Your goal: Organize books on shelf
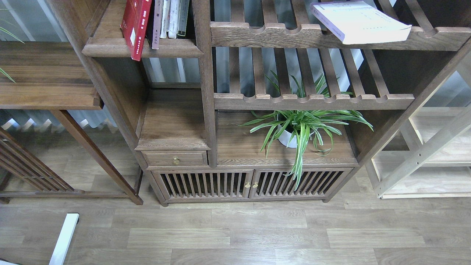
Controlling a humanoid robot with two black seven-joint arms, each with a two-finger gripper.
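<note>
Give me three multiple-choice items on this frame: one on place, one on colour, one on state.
1. Where does the white-lavender book lie?
A. on the top slatted shelf
B. on the floor
C. beside the plant

2. What colour is the book that sticks out over the edge of the solid shelf?
A. green
B. red
C. black

3. How do the cabinet doors stand?
A. both open
B. one open
C. both shut

Key: 1 A, it lies flat across the slats; 2 B, the red book overhangs; 3 C, the knobs meet.
</note>
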